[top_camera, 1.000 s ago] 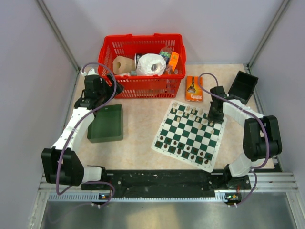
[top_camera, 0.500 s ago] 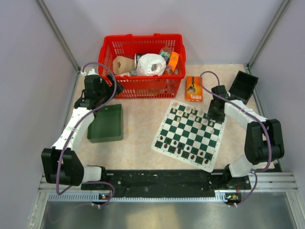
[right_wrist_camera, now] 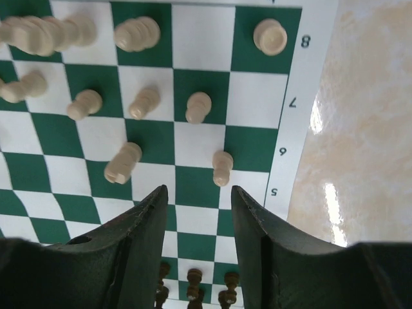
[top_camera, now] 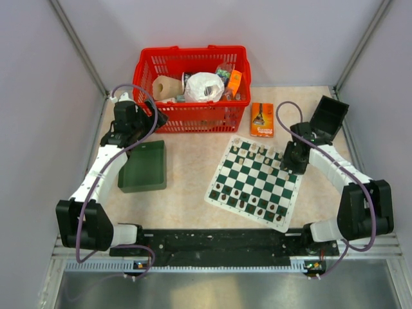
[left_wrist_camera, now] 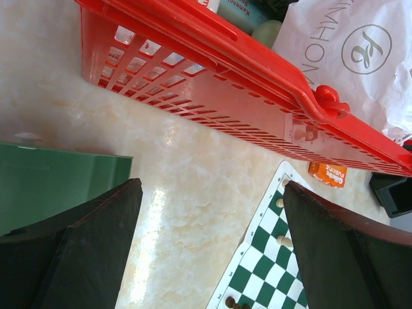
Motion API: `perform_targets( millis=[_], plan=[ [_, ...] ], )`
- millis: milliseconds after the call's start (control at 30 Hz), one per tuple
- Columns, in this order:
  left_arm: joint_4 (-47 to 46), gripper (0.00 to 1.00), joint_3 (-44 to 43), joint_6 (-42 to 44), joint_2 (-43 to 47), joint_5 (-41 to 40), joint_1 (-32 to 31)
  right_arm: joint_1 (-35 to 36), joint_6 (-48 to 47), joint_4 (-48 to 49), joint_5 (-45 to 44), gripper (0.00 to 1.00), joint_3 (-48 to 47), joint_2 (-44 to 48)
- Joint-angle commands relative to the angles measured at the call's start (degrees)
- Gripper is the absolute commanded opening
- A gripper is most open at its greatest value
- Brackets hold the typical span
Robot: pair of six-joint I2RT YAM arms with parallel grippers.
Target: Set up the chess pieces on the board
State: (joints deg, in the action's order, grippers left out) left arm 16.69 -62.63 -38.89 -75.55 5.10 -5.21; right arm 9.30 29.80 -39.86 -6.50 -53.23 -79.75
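Since a second ago the right arm has swung its elbow out and back, and the right pincer (right_wrist_camera: pixel 196 193) has gone from closed to partly parted. Nothing sits between its fingers now. It hangs over the board's (top_camera: pixel 254 181) far right corner, and just beyond its fingertips stands a cream pawn (right_wrist_camera: pixel 222 167), apart from both fingers.

The left pincer (left_wrist_camera: pixel 212 187) has not moved. It is spread wide and empty, off the board, with the red basket (left_wrist_camera: pixel 212 77) ahead of it and the green tray (left_wrist_camera: pixel 58 183) at its left finger.

Most of the chess pieces look placed. Cream ones crowd the two rows farthest ahead of the right pincer, and dark ones (right_wrist_camera: pixel 193 278) line the rows behind it. The work seems nearly done but untidy. The pawn nearest the fingertips sits short of the pawn row, with a bare square beyond it. Another cream piece (right_wrist_camera: pixel 122 161), to the pincer's left, also sits out of line; whether it leans or lies flat I cannot tell. Straightening those stragglers appears to be what remains.
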Motion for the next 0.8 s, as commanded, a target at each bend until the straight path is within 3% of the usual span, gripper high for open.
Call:
perform_targets(
  millis=[0,767],
  plan=[
    [-3.2,0.96,-0.9,0.0,-0.3,0.8,0.3,-0.7,2.5,-1.3,-0.1,0.44,1.6,1.5],
    [-2.8,0.96,-1.1,0.0,-0.4,0.6,0.3,-0.6,-1.3,2.7,-2.2,0.32,1.5,-5.2]
  ],
)
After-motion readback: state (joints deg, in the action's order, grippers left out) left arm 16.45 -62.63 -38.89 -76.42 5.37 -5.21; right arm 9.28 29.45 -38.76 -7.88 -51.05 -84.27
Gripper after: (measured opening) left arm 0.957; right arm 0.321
